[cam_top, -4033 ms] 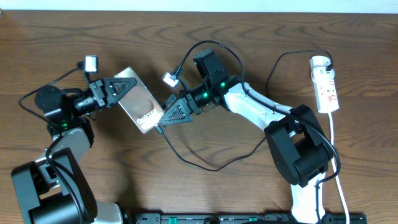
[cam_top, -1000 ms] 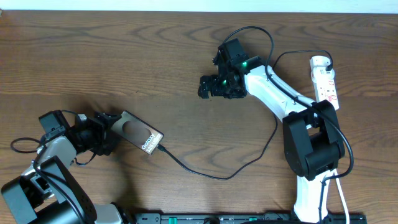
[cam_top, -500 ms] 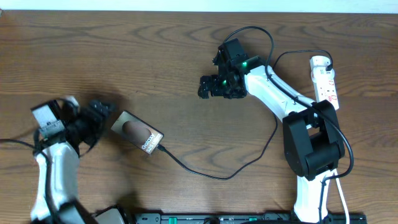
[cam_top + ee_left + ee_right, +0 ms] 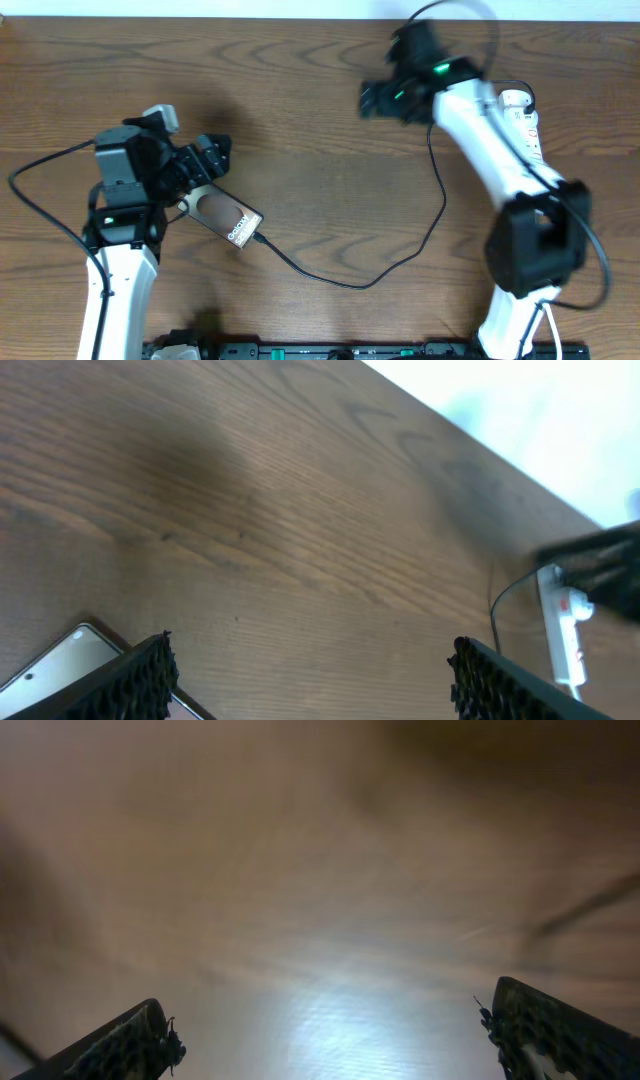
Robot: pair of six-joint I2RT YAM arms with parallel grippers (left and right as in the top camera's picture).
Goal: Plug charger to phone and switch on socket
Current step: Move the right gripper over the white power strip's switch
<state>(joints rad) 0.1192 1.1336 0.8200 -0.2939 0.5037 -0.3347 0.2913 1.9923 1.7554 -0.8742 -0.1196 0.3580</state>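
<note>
On the wooden table (image 4: pixel 300 120), the charger (image 4: pixel 400 262) looks seated in the phone (image 4: pixel 222 216) beside your spread, empty left gripper (image 4: pixel 218 152), so carry the right gripper (image 4: pixel 372 99), also spread and empty, across to the socket (image 4: pixel 532 135) at the table's right side and switch it on with one square press.

A dark brown wooden table (image 4: pixel 300 120) with long, wavy grain fills nearly the whole overhead view. Along its far edge runs a thin pale strip (image 4: pixel 200 8), too narrow to tell wall from floor. A black rail (image 4: pixel 400 350) lines the near edge. In the left wrist view a whitish, blurred surface (image 4: pixel 540 420) lies beyond the table's edge. In the blurred right wrist view a soft bright glare (image 4: pixel 330 1020) sits on the wood.
</note>
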